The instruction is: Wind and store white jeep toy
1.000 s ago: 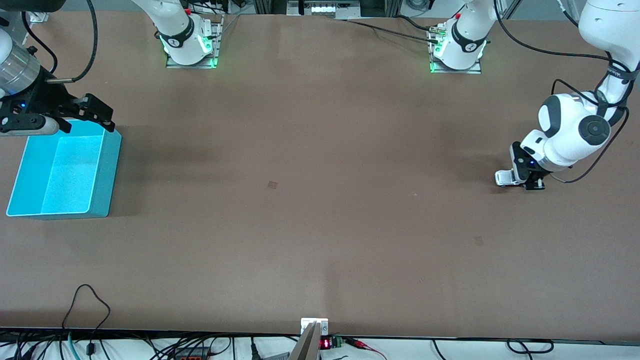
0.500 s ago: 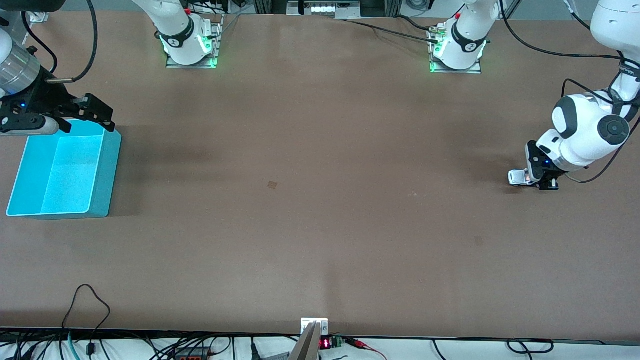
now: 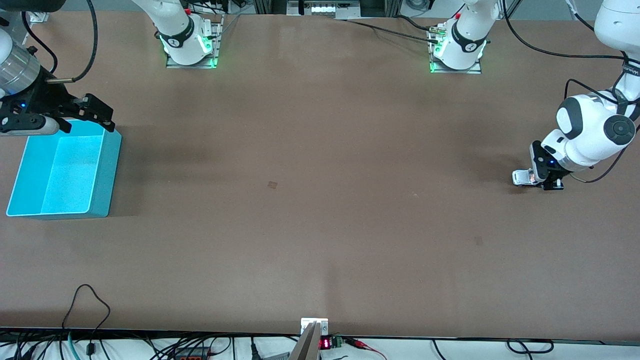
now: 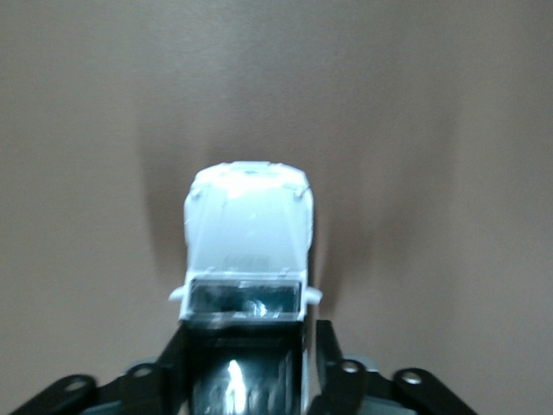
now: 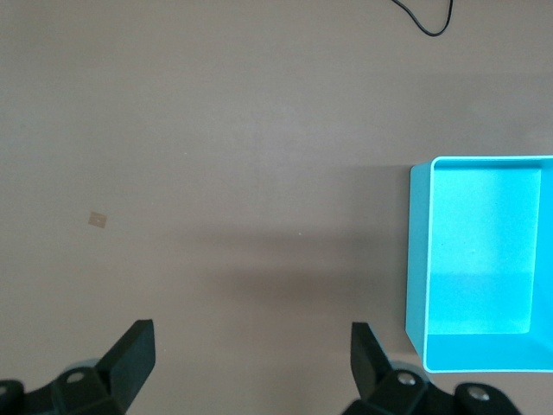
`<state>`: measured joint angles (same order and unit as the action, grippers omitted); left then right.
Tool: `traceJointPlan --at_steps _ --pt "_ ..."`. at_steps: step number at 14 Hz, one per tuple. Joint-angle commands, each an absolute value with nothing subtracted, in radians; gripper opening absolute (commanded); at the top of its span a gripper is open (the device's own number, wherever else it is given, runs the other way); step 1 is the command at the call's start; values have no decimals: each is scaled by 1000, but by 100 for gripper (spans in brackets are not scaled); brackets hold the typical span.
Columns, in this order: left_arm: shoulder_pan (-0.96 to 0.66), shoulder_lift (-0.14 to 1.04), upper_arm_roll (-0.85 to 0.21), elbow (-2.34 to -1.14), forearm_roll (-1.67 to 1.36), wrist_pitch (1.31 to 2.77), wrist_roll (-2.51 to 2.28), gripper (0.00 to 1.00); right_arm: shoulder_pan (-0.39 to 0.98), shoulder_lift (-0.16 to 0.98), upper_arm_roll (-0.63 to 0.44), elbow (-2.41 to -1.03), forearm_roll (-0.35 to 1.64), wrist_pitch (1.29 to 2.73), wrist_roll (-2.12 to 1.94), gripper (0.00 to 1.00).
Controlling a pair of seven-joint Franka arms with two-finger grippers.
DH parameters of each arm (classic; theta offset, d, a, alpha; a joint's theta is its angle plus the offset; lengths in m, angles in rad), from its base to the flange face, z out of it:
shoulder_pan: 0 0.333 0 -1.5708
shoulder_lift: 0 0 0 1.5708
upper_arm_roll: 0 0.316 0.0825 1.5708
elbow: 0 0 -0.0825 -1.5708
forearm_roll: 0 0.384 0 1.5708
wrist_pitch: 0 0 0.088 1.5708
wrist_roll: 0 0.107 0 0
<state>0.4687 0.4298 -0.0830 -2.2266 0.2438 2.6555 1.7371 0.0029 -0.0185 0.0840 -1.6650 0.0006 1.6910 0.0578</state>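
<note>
The white jeep toy (image 3: 523,177) is sitting on the table (image 3: 320,225) at about mid-height of the front view, well in from the frame edge at the left arm's end, and the left gripper (image 3: 544,183) is reaching right down to the tabletop just beside it, straddling its rear. The relation that matters is the toy's heading: its long axis is lying level across the front view, with the bonnet pointing away from the left gripper toward the right arm's end of the table, where the blue bin (image 3: 111,170) is standing well apart. In the left wrist view the toy is filling the lower middle of the frame, nose toward the top of the picture, with its black rear roof tucked into the gripper. Whether the left gripper is clamping the toy or letting go of it cannot be told here. Of the 2 arms, the left is plainly the nearer to the toy. The right gripper (image 3: 85,122) is waiting with its jaws spread wide and holding nothing, hovering over the bin's rim in the upper part of the front view. The toy is looking tiny and boxy, with a glossy white bonnet, a dark windscreen band and a black rear, far smaller than the gripper; it is probably light and free-rolling.
</note>
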Motion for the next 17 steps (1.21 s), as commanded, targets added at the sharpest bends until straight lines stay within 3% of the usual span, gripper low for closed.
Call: traceJointPlan --at_steps 1,7,12,17 --pt "483 445 -92 -2194 273 2642 1752 100 -3 -9 89 -1644 17 1681 51 100" --pt "472 330 -124 -2145 262 2430 1727 100 -3 -9 89 -1644 17 1681 49 100" --pt "471 324 -198 -1929 261 2062 1505 100 -3 -9 89 -1644 17 1681 49 100" --pt "469 328 -352 -1714 258 1719 1099 100 -3 -9 89 -1644 17 1681 51 100"
